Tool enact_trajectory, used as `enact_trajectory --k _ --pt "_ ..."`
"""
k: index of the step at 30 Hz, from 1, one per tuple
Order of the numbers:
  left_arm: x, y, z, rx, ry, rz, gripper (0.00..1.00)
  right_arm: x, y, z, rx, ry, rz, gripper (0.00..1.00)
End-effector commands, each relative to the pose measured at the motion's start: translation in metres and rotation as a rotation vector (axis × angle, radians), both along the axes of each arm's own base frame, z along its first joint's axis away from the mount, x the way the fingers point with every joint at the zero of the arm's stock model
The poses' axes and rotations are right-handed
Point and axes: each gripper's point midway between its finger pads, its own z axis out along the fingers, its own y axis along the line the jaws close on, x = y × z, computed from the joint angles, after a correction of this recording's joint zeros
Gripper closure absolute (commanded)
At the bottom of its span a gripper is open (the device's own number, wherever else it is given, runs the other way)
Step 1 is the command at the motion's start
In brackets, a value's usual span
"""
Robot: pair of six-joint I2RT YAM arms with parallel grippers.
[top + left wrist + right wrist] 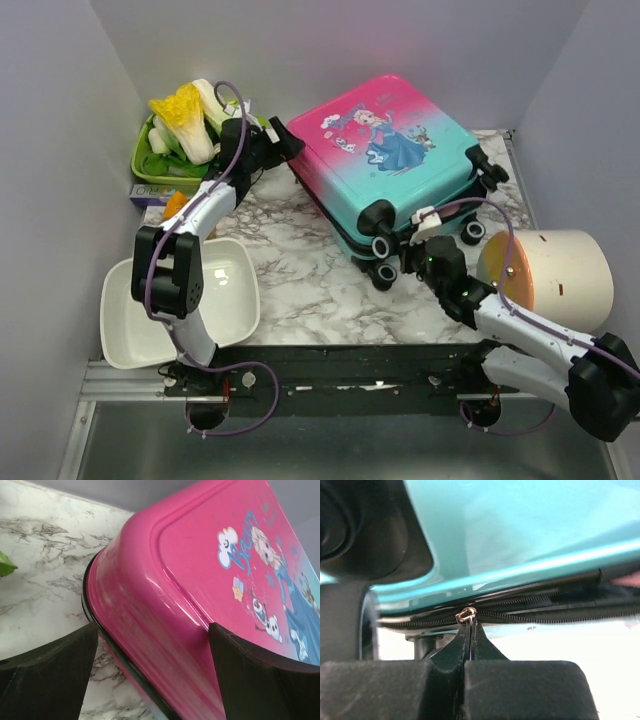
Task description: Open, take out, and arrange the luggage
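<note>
The luggage [390, 150], a pink-to-teal hard-shell suitcase with a princess print, lies flat on the marble table with its black wheels toward me. My left gripper [283, 140] is open at its far-left pink corner [200, 570]. In the left wrist view the gripper [153, 630] straddles that corner, one finger beside the shell and one over the lid. My right gripper [412, 245] is at the near teal edge, between the wheels. In the right wrist view it [470, 623] is shut on the metal zipper pull [466, 615] of the black zipper running along the teal shell [520, 520].
A white rectangular basin [130, 330] stands at the near left beside the left arm. A green tray [143, 160] with cabbage sits at the far left. A cream cylindrical container [565, 275] lies at the right, close to the right arm. Walls enclose three sides.
</note>
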Motion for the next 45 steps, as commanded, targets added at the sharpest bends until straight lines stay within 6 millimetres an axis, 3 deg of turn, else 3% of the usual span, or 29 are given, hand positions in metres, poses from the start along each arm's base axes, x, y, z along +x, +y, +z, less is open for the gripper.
enact_trajectory --k 1,2,3,5,7,10,11,12,15,17,18,19,25,29,33,35,40,43,45 --pt "-0.036 0.005 -0.015 -0.021 0.064 -0.007 0.04 0.054 -0.057 0.05 0.088 -0.14 -0.226 0.99" --pt "-0.042 0.005 -0.016 -0.04 0.061 -0.005 0.04 0.063 -0.073 0.055 0.081 -0.148 -0.273 0.99" --pt "-0.045 0.003 -0.012 -0.059 0.027 -0.013 0.04 0.075 -0.077 0.064 0.08 -0.161 -0.287 0.99" --pt "-0.065 -0.001 -0.024 -0.083 0.043 -0.027 0.04 0.091 -0.093 0.069 0.068 -0.161 -0.307 0.99" --pt "-0.08 -0.01 -0.026 -0.083 0.025 -0.063 0.04 0.106 -0.095 0.072 0.059 -0.152 -0.298 0.99" --pt "-0.102 -0.049 -0.025 -0.026 -0.022 -0.202 0.03 0.109 -0.102 0.065 0.05 -0.122 -0.316 0.99" --pt "-0.106 -0.06 -0.025 -0.009 -0.027 -0.234 0.03 0.105 -0.102 0.056 0.053 -0.104 -0.313 0.99" --pt "-0.122 -0.086 -0.031 0.047 -0.037 -0.322 0.03 0.102 -0.1 0.055 0.066 -0.103 -0.303 0.99" --pt "-0.134 -0.126 -0.022 0.041 -0.078 -0.446 0.03 0.083 -0.094 0.047 0.117 -0.097 -0.259 0.99" --pt "-0.137 -0.141 -0.024 0.024 -0.065 -0.49 0.03 0.071 -0.085 0.053 0.147 -0.117 -0.193 0.99" --pt "-0.138 -0.146 -0.027 0.032 -0.061 -0.498 0.03 0.062 -0.083 0.041 0.146 -0.084 -0.174 0.99" --pt "-0.134 -0.151 -0.032 0.049 -0.052 -0.472 0.03 0.053 -0.07 0.041 0.184 -0.07 -0.103 0.99" --pt "-0.134 -0.171 -0.043 0.014 -0.013 -0.488 0.04 0.015 -0.046 0.034 0.23 -0.075 0.026 0.99" --pt "-0.139 -0.182 -0.038 -0.014 -0.015 -0.479 0.04 -0.014 -0.006 0.028 0.189 -0.112 0.19 0.99" --pt "-0.142 -0.187 -0.035 -0.04 -0.008 -0.457 0.04 -0.028 0.025 0.031 0.184 -0.184 0.286 0.99" --pt "-0.146 -0.189 -0.032 -0.053 -0.012 -0.457 0.04 -0.034 0.032 0.03 0.178 -0.217 0.281 0.99" --pt "-0.154 -0.199 -0.035 -0.072 0.002 -0.444 0.04 -0.037 0.031 0.058 0.181 -0.356 0.211 0.99" --pt "-0.159 -0.205 -0.037 -0.086 0.008 -0.446 0.04 -0.045 0.038 0.073 0.195 -0.413 0.26 0.99" --pt "-0.165 -0.212 -0.036 -0.107 0.009 -0.457 0.04 -0.045 0.044 0.067 0.147 -0.4 0.289 0.99"
